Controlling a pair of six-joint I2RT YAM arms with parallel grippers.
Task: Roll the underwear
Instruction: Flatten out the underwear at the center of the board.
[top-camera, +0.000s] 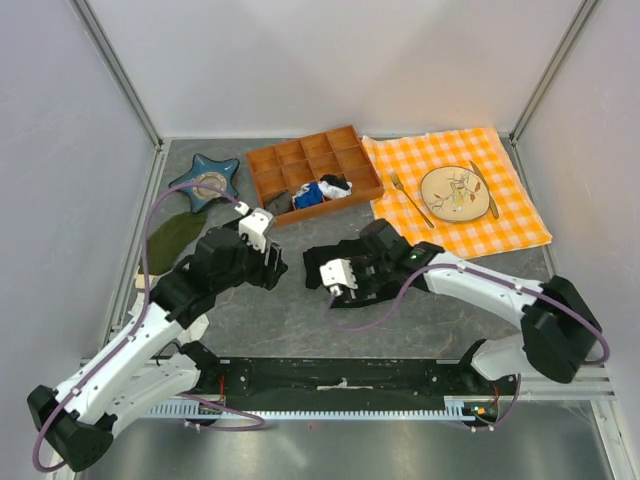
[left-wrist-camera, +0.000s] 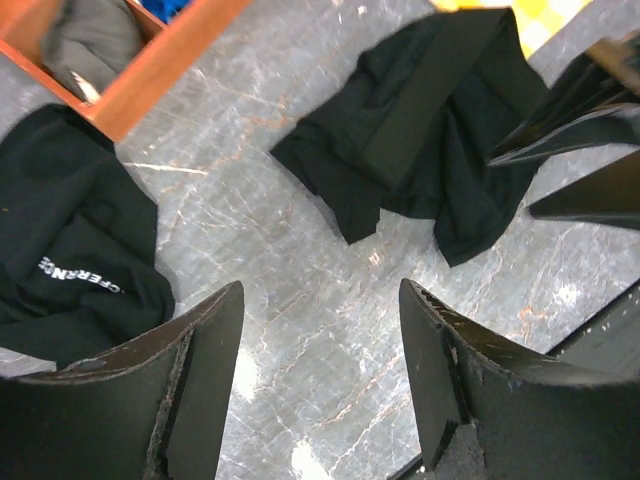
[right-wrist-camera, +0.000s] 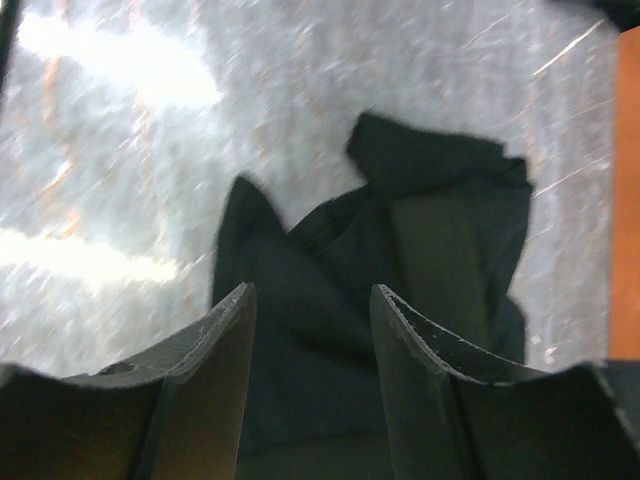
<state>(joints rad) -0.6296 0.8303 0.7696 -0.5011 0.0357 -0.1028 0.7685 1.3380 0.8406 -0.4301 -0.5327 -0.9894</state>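
Note:
The black underwear (left-wrist-camera: 430, 130) lies crumpled on the grey table just in front of the wooden tray. It also shows in the right wrist view (right-wrist-camera: 420, 240) and, partly hidden by the arms, in the top view (top-camera: 318, 256). My right gripper (right-wrist-camera: 312, 300) is open and empty, with its jaws over the near part of the underwear. It also shows in the top view (top-camera: 332, 266). My left gripper (left-wrist-camera: 320, 300) is open and empty over bare table, short of the underwear, and shows in the top view (top-camera: 276, 266). The right fingers (left-wrist-camera: 580, 130) stop short of the garment's far edge.
A smaller black cloth with white lettering (left-wrist-camera: 70, 250) lies beside the left gripper, by the corner of the orange compartment tray (top-camera: 262, 158). An olive-green cloth (top-camera: 175, 240) and a blue star dish (top-camera: 207, 182) are at the left. A checkered cloth (top-camera: 520, 225) with a plate (top-camera: 455, 192) is at the right.

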